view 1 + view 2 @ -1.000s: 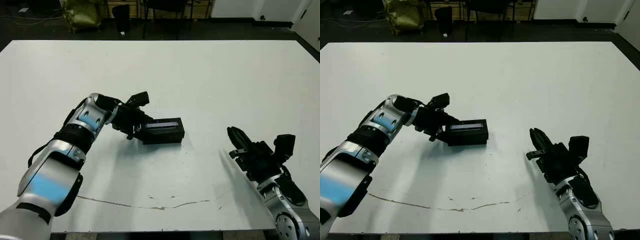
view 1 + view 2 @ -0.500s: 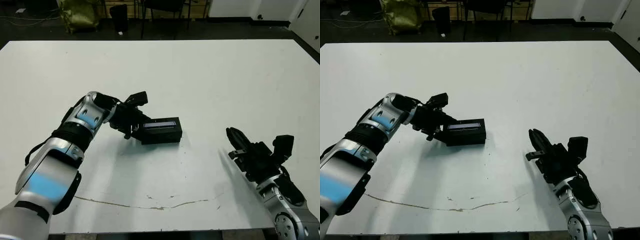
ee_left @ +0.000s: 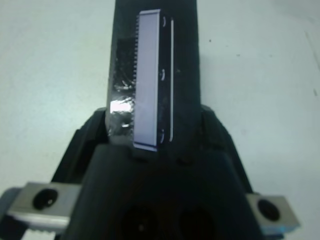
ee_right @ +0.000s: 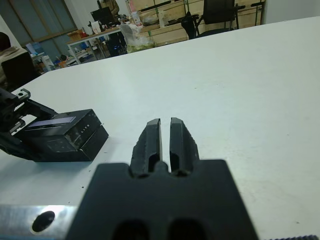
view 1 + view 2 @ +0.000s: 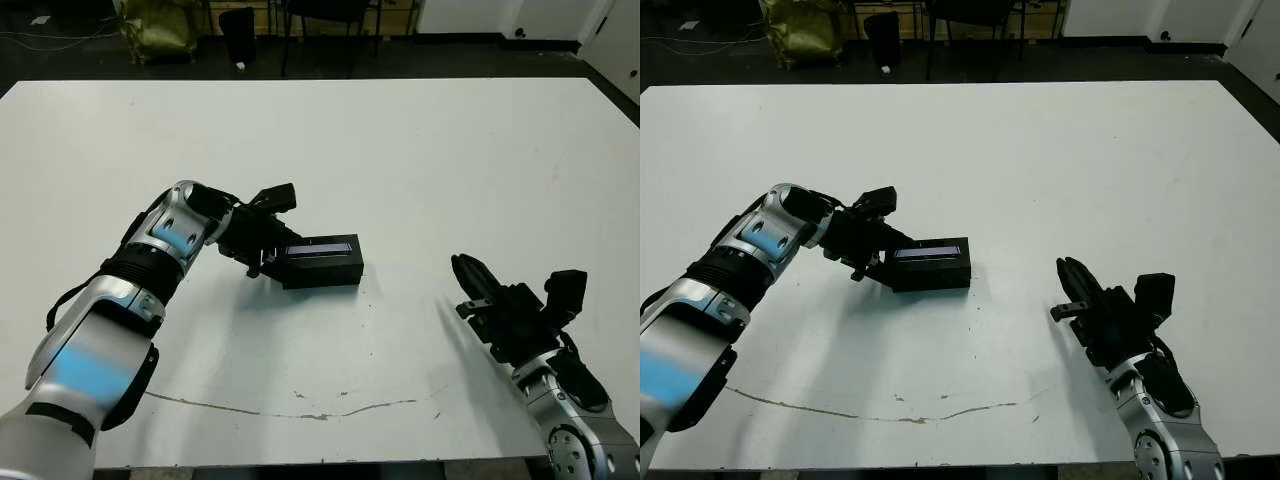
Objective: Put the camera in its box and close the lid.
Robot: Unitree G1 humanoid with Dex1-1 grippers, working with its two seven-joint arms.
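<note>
The box (image 5: 325,270) lies left of the table's middle with the lid (image 5: 320,246) flat on top, its pale strip facing up. The camera is hidden. My left gripper (image 5: 266,256) is at the box's left end, and in the left wrist view its fingers (image 3: 107,117) press against both long sides of the box (image 3: 182,75), shut on it. My right gripper (image 5: 462,268) hovers near the front right of the table, well apart from the box. Its fingers (image 4: 150,135) are shut with nothing between them.
The white table (image 5: 450,150) carries a thin dark scratch line (image 5: 300,412) near its front edge. Beyond the far edge stand chair legs and a yellow bag (image 5: 160,25) on a dark floor.
</note>
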